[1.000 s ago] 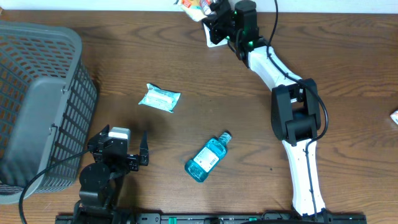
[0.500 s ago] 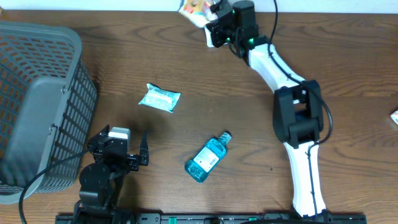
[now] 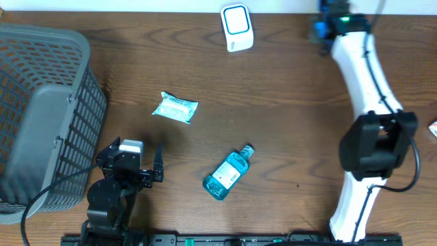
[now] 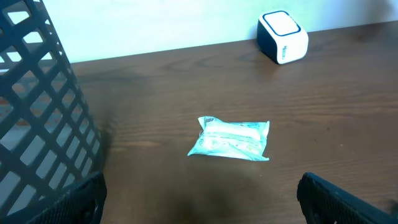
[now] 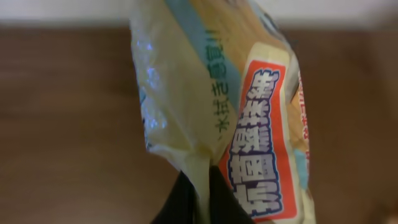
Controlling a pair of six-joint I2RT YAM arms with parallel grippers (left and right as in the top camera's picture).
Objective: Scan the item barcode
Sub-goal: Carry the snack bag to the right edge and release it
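The cleaning wipes packet (image 5: 224, 112), yellow film with an orange printed label, hangs pinched by its lower edge in the right end effector (image 5: 198, 202), whose dark fingers are closed tight on the film. In the overhead view that arm reaches to the far right edge of the table (image 3: 293, 123), and the packet itself cannot be made out there. The white-and-blue box (image 3: 236, 27) at the far centre edge is most likely the scanner, and it stands well to the left of that arm.

No barcode shows on the face turned to the wrist camera, so it is probably on the back or lower down. To scan well, the coded face needs to be turned squarely toward the box's window and held level and near it, not touching. The film is thin and crinkled, so a slow approach and a short pause should help keep the code flat and free of glare. A pinch this close to the edge may let the packet swing, so quick wrist turns are a risk.

The other packet (image 3: 175, 107) and the blue bottle (image 3: 229, 173) lie mid-table, well away from that path. The left end effector (image 4: 202, 186) rests wide and empty beside the grey basket (image 3: 41, 102).
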